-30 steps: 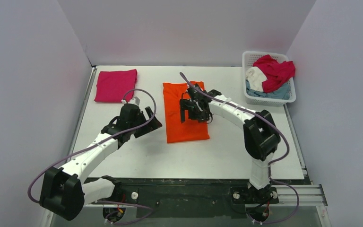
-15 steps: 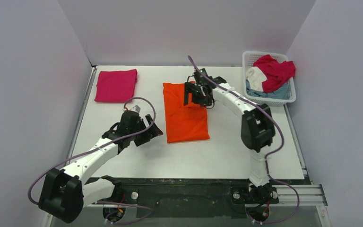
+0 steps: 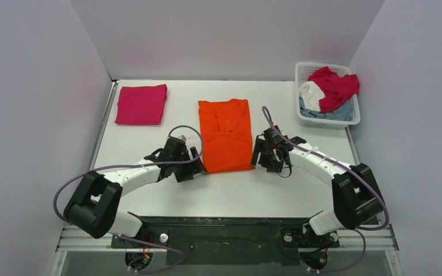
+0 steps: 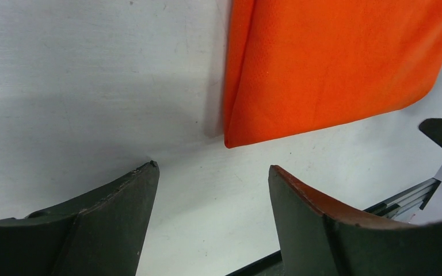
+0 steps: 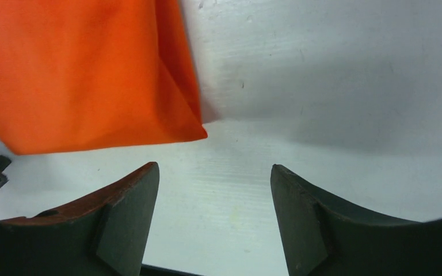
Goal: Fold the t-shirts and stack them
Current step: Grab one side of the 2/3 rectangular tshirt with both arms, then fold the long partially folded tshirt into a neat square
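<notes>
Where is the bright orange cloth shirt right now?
In the top view, the bright orange cloth shirt lies flat mid-table, its near corners between the left tool and the right tool.

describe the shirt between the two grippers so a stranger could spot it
On the white table, look at the middle, between the folded pink shirt far left and the white basket of crumpled shirts far right. The orange t-shirt lies flat in a long strip. It is the only orange cloth, with the left gripper and right gripper open at its near corners.
</notes>
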### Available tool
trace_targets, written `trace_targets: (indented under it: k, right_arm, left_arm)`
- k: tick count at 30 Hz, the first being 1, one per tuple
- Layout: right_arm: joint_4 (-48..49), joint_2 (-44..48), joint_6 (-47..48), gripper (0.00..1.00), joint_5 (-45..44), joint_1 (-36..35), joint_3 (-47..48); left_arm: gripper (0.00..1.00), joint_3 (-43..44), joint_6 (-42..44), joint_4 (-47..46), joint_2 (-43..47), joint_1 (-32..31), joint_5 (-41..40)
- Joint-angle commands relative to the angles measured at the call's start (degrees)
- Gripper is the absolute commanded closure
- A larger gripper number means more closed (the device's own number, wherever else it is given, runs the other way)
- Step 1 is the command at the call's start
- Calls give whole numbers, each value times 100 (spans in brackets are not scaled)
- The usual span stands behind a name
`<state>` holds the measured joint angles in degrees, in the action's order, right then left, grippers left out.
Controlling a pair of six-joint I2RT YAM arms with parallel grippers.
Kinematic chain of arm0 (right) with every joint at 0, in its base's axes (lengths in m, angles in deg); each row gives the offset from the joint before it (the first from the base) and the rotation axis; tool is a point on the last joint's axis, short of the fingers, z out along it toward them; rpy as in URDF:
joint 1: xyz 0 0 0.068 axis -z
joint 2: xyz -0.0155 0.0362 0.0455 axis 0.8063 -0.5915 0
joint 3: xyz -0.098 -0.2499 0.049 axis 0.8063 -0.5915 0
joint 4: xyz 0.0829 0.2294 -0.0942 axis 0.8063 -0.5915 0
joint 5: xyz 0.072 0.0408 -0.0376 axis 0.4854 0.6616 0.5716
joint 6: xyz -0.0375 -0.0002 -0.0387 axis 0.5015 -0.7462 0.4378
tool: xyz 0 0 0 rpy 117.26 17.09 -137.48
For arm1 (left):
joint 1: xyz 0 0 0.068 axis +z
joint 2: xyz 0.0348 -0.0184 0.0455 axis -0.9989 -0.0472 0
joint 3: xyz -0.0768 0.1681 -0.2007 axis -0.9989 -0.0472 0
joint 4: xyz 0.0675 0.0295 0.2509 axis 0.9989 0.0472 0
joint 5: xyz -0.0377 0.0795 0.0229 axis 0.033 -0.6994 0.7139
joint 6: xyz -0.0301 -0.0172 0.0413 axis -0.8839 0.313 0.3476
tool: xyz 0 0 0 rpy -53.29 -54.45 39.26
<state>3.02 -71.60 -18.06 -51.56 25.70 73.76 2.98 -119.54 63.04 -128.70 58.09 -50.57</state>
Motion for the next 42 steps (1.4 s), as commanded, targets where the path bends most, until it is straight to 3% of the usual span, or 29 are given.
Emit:
trace_targets:
  k: [1, 13, 20, 24, 29, 33, 34, 42]
  right_arm:
    - [795, -275, -484, 37, 166, 52, -107]
    - [1372, -992, -668, 53, 89, 112, -293]
    - [1914, -988, -933, 67, 297, 97, -993]
    - [2235, -1160, -1211, 78, 551, 54, -1177]
    - [2223, -982, -1326, 80, 422, -33, -1323]
    - [1953, -806, -1278, 80, 340, -36, -1316]
    - [1908, -752, -1254, 79, 326, -40, -1321]
    - [1453, -460, -1159, 73, 267, -98, -1505]
  left_arm:
    - [21, 230, -96, -422, -271, -153, -82]
    - [48, 311, -337, -656, -878, -248, -347]
    - [54, 393, -349, -484, -1048, -450, -646]
    - [66, 415, -361, -431, -1147, -487, -717]
    - [76, 402, -409, -387, -1170, -569, -798]
    - [90, 397, -413, -256, -1181, -585, -912]
    - [99, 388, -408, -232, -1173, -585, -914]
    - [100, 57, -389, -184, -738, -639, -1097]
